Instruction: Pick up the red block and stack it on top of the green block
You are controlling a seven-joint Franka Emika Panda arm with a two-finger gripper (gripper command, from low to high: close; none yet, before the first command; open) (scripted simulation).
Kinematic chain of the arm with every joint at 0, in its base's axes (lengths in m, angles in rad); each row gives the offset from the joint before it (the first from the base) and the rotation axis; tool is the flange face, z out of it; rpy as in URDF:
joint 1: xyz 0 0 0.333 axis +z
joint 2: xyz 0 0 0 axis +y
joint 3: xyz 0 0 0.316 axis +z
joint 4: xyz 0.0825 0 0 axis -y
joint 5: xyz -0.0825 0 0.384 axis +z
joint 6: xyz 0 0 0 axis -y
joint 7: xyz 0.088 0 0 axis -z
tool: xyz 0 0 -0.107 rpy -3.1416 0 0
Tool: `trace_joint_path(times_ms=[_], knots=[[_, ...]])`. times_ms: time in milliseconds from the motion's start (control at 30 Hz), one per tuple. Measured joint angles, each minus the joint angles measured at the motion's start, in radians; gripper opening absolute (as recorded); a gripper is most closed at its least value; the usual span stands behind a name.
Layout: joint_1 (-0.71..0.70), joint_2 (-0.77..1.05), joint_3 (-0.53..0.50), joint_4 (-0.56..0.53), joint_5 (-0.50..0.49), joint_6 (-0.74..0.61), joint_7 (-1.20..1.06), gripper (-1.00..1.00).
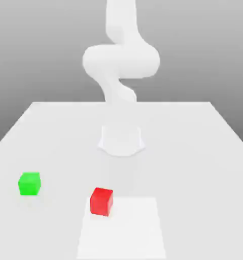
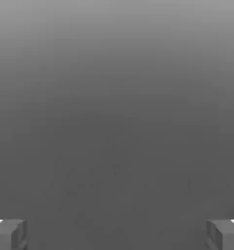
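Surface: pale grey table [image 1: 194,152], both cubes resting on it.
Gripper [image 2: 117,234]: fingers spread wide, nothing between them.
Red block [image 1: 101,201]: on the table, well apart from the gripper, ungrasped.
Green block [image 1: 29,183]: bare-topped, apart from the red block.
Progress: nothing done; approach, grasp, lift and stacking remain.

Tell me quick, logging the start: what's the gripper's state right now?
Gripper: open, fingers wide apart, holding nothing.
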Motion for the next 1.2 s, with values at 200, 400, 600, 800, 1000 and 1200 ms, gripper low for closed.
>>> trace_joint_path(times_ms=[200, 400, 600, 800, 1000, 1200], knots=[[-0.032, 0.200, -0.010, -0.167, -0.007, 0.142, 0.030, 0.00], [-0.063, 0.405, -0.024, -0.336, -0.012, 0.287, 0.058, 0.00], [-0.091, 0.668, -0.043, -0.502, -0.004, 0.474, 0.078, 0.00], [-0.109, 0.899, -0.019, -0.489, 0.031, 0.667, 0.055, 0.00], [-0.114, 0.925, -0.014, -0.485, 0.032, 0.690, 0.055, -1.00], [-0.113, 0.806, -0.021, -0.502, 0.011, 0.587, 0.070, -1.00]])
